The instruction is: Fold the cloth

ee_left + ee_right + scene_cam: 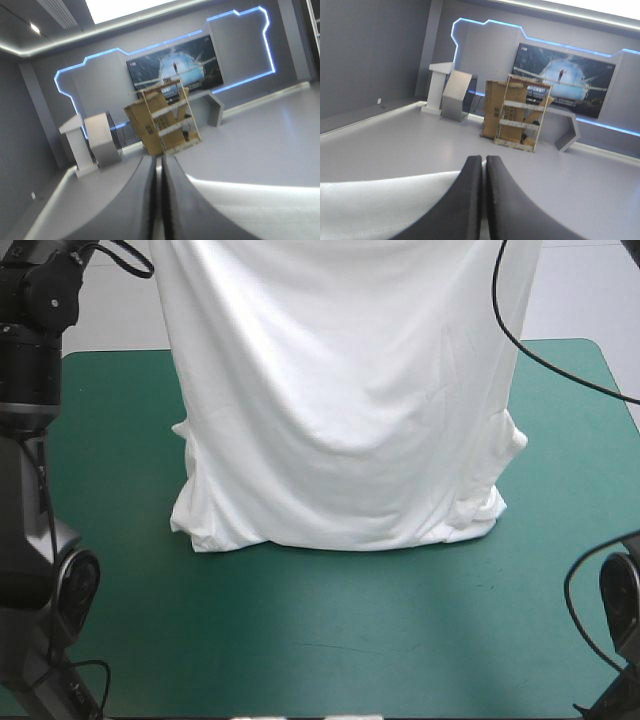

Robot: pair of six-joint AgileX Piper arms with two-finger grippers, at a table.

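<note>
1. My left gripper [158, 162] is all but closed. Its two black fingers stand together in a narrow arch with only a thin pale strip between them, clamped on the T-shirt [340, 390].
2. My right gripper [484, 160] stands the same way, its fingers pressed nearly together on the white sheet.
3. Both grippers are raised and look level into the room. White cloth shows just beside and under the fingers of each one.
4. The T-shirt hangs below my two grippers as a broad white curtain, stretched between them, with soft folds sagging toward its middle.
5. Its lower edge touches the teal-green bench [330, 640] well beneath the grippers and lies there in a slightly crumpled roll.
6. A small bunch of cloth sticks out at each side of the hanging sheet, a little above that lower edge.
</note>
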